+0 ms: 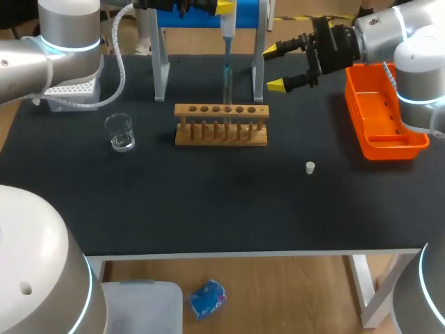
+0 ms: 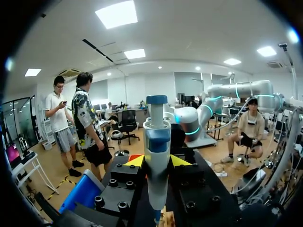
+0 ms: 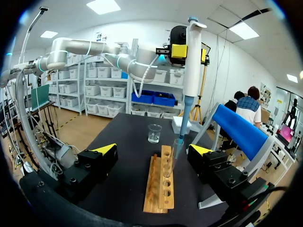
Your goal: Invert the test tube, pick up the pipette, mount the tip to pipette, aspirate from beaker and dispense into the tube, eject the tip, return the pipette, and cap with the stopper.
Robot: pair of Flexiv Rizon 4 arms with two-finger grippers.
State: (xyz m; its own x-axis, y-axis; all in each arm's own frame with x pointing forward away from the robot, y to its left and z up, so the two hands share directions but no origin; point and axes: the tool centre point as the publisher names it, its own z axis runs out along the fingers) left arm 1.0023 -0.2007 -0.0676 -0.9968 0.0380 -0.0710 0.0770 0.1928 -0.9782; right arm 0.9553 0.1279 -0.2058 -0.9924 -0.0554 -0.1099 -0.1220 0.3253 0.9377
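Clamps left jaws on white-and-blue plastic pipette (image 1: pixel 227 28), upright, tip pointing down into clear glass test tube (image 1: pixel 227 104) in wooden rack (image 1: pixel 221 133). Holds right jaws spread, empty, near rack's right end. With small white stopper (image 1: pixel 310 167) on black table (image 1: pixel 208 202).

Near side: we find wide passage over the table (image 1: pixel 208 209); only the stopper (image 1: pixel 310 167) sits there, right of middle.
Middle: the rack (image 1: pixel 221 125) blocks us, the pipette (image 1: pixel 227 42) hanging above it.
Far: the stand legs (image 1: pixel 160 66) flank the pipette closely.
Left: the beaker (image 1: pixel 120 132) stands apart from the rack.
Right: the orange bin (image 1: pixel 383 111) lines the edge, our right gripper (image 1: pixel 275 68) near it.
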